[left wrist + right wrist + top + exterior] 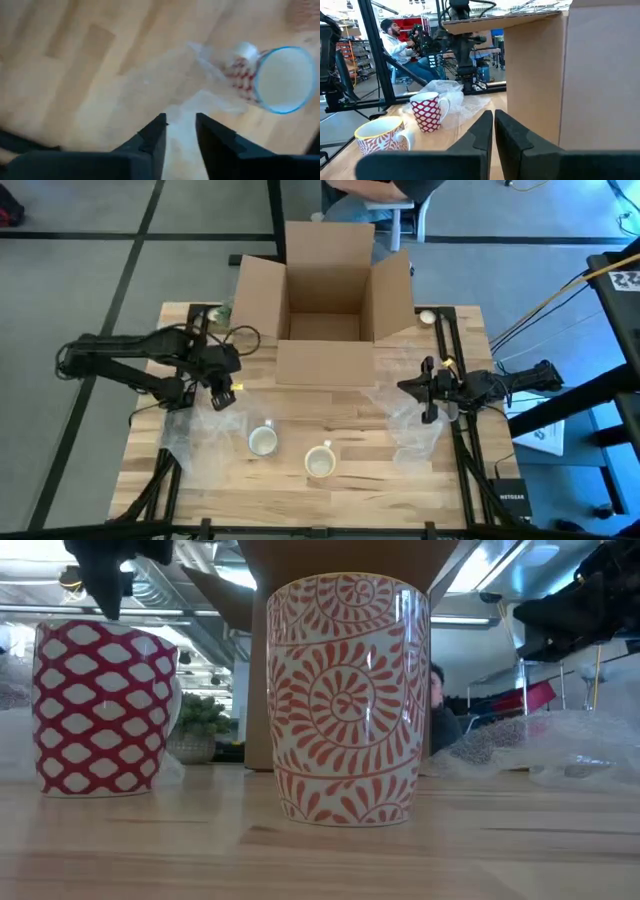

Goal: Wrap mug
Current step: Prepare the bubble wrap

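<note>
I see an open cardboard box at the far edge of the wooden table. Behind the box, 1 person sits. Beside the box, a small potted plant stands.

Light wood desk carries an open cardboard box at the far edge. Two mugs stand near the front: red lattice mug, orange swirl mug. Clear plastic wrap sheets lie left and right.
</note>
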